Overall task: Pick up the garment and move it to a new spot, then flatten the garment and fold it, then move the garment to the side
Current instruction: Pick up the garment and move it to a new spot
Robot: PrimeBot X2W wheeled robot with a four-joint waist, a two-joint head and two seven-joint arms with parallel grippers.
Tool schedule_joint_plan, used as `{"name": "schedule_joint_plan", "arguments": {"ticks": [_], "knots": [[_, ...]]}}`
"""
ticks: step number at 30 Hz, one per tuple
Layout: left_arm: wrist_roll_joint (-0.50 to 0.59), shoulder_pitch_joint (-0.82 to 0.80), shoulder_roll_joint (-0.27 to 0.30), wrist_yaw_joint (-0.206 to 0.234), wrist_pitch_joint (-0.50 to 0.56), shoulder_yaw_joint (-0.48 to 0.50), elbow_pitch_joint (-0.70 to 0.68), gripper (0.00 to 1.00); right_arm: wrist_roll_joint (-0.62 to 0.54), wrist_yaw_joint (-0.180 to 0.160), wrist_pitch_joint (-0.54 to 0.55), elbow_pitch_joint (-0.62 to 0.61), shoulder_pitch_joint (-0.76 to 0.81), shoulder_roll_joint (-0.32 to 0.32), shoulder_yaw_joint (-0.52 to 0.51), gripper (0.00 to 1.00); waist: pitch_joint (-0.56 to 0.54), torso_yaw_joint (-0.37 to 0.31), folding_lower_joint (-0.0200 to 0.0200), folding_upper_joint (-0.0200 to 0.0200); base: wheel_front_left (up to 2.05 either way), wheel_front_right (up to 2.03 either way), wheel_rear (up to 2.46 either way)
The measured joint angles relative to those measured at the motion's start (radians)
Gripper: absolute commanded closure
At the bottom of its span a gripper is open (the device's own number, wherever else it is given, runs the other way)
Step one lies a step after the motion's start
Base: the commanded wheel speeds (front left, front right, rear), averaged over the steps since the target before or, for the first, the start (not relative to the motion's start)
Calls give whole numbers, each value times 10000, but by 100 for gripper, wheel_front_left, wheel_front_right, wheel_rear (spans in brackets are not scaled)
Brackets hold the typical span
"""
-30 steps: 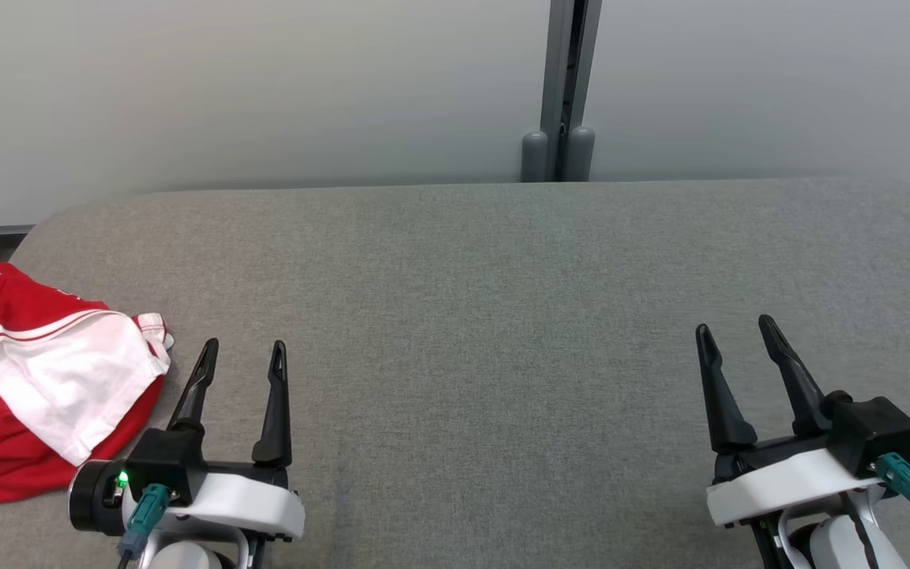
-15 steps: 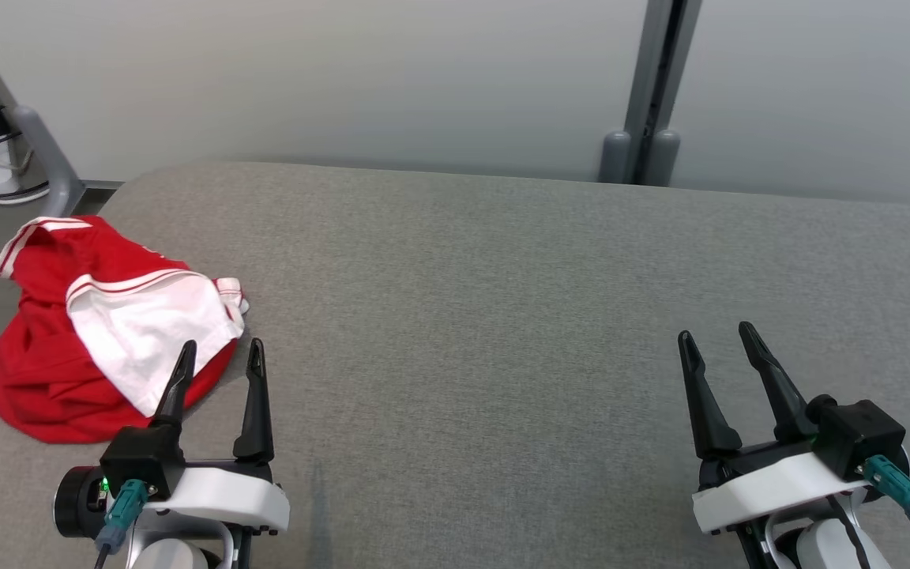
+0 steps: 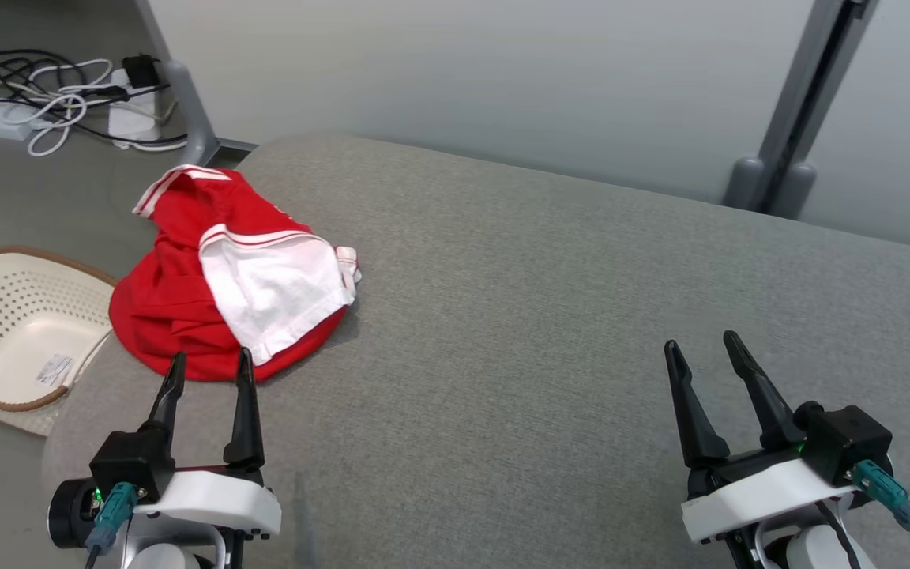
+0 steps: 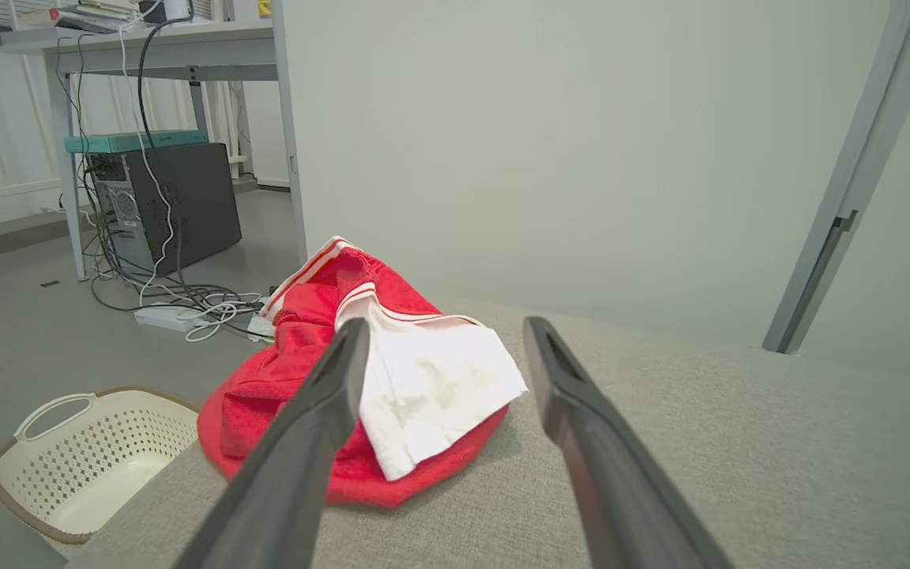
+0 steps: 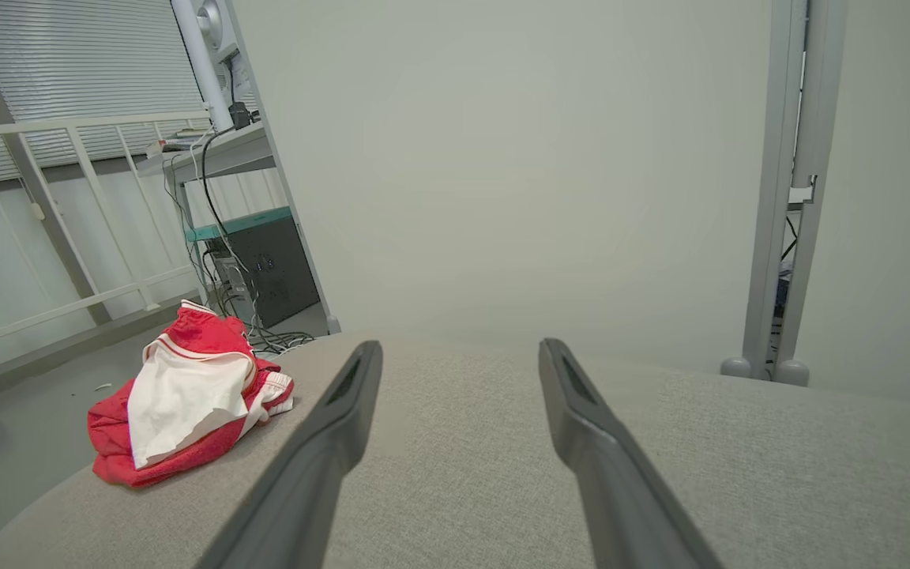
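**Item 1, the article.** The garment [image 3: 178, 316] is lying bunched at the left end of the worktop [image 3: 550, 316], close against its left edge and reaching toward the far left corner. It is red, with a white panel lying over the top. It is neither flattened nor folded. A basket [image 3: 5, 332] is standing on the floor just beyond that edge.

**Item 2, grippers.** I am holding the left gripper [image 3: 211, 356] with its fingers spread wide and nothing between them. I am holding the right gripper [image 3: 700, 341] the same way, wide and empty, near the front edge toward the right end.

**Item 3, governing relation.**
- The garment is lying directly ahead of my left gripper, slightly to its left.
- In the head view the tips are overlapping the near hem. The left wrist view is showing the fingers still well above the worktop, so I judge them not to be touching the cloth.
- The heap's long axis is running from that hem toward the far left corner, roughly in line with my left fingers.
- My right gripper is sitting well apart from it, so the left arm is the nearer.

**Assessment.** The pick-up is not yet begun. I judge the next move to be a short reach forward and down with the left gripper. The risks are pinching only the white layer or pushing the heap over the left edge.
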Motion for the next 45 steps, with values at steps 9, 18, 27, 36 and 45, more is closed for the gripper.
{"name": "schedule_joint_plan", "arguments": {"ticks": [9, 18, 27, 36, 45], "knots": [[-15, 29, 0, 2, 0, 316, 67, 0, 134, 0, 2, 31, 47, 8, 201, 0, -142, 994, 0, 0, 0, 0, 0], [-190, 162, 2, -190, 0, 629, 113, 0, 199, 0, 2, 38, 106, 15, 221, 0, -330, 1274, 0, 0, 0, 0, 0], [-777, -1157, 414, -930, 769, 752, 577, 0, 205, 0, 2, -13, 13, 23, 261, 0, -176, 953, 0, 0, 0, 0, 0], [-1981, -3335, 1662, -1237, 3540, 1530, 1570, 0, 174, 2, 2, -234, -455, 13, 320, 0, 238, 24, 0, 0, 0, 0, 0], [-2826, -5143, 2894, -1384, 5722, 2013, 3175, 0, 132, 2, 2, -575, -1171, -253, 683, 0, 1076, -1163, 0, 0, 0, 0, 0]]}}
